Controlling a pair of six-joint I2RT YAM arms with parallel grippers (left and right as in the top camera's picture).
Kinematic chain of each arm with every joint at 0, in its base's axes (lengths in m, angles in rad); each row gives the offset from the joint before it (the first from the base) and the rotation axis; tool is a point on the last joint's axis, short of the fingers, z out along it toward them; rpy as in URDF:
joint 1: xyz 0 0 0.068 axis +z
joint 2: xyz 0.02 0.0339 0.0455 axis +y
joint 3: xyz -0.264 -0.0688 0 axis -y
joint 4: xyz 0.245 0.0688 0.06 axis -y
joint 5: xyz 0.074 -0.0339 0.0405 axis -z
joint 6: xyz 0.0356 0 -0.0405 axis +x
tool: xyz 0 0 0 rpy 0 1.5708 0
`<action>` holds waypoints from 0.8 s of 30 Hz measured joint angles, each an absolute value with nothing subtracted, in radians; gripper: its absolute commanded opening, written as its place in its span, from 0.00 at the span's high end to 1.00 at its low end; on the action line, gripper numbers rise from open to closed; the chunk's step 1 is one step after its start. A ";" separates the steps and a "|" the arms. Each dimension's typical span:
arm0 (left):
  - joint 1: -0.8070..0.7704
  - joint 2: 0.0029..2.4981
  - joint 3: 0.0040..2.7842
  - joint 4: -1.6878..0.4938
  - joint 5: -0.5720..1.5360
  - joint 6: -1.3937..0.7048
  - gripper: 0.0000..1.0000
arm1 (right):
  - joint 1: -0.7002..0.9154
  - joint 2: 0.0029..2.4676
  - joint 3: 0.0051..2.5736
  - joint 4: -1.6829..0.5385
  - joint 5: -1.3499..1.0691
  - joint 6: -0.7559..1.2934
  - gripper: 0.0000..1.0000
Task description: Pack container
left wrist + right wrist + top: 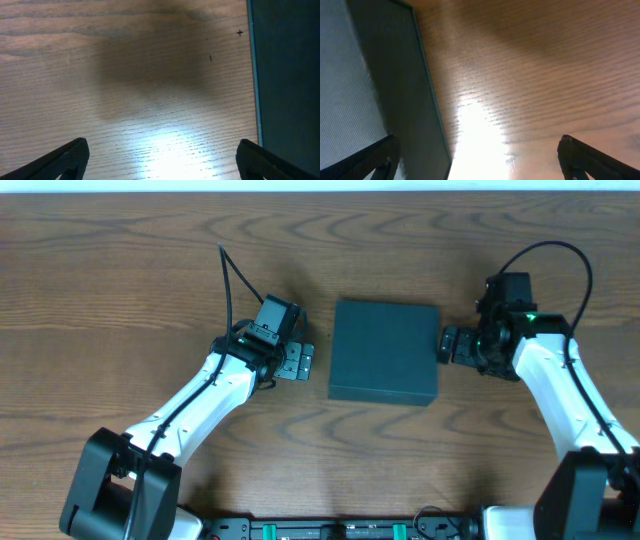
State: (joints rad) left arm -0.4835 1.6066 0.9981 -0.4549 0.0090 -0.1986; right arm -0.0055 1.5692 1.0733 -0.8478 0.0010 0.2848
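Container [385, 351], matte teal, lid shut flat.
Left tool [310, 362] just beside its left edge, right tool [447, 345] at its right, both wide; tabletop [150, 260] all around.

I count one container [384, 350], standing on one wooden table [120, 260]. There are two grippers: one left gripper [305, 361] just beside the container's left side, and one right gripper [445, 345] just beside its right side.
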 measured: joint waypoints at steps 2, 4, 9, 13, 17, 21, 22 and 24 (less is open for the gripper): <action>-0.484 1.607 0.998 -0.454 0.021 -0.200 0.05 | -0.006 1.598 1.073 -0.829 0.003 0.286 0.01; -0.484 1.607 0.998 -0.452 0.031 -0.203 0.05 | -0.007 1.629 1.073 -0.812 0.009 0.286 0.01; -0.485 1.607 0.998 -0.453 0.057 -0.205 0.05 | -0.014 1.691 1.073 -0.762 0.027 0.288 0.01; -0.485 1.607 0.998 -0.456 0.070 -0.206 0.05 | -0.014 1.700 1.071 -0.725 0.007 0.288 0.01; -0.485 1.607 0.998 -0.459 0.073 -0.209 0.05 | -0.001 1.701 1.070 -0.687 -0.014 0.288 0.01; -0.485 1.607 0.998 -0.464 0.073 -0.210 0.05 | 0.035 1.701 1.070 -0.660 -0.029 0.288 0.01; -0.485 1.607 0.998 -0.466 0.072 -0.211 0.05 | 0.047 1.701 1.070 -0.655 -0.034 0.288 0.01; -0.485 1.607 0.998 -0.469 0.069 -0.213 0.05 | 0.074 1.701 1.070 -0.651 -0.045 0.290 0.01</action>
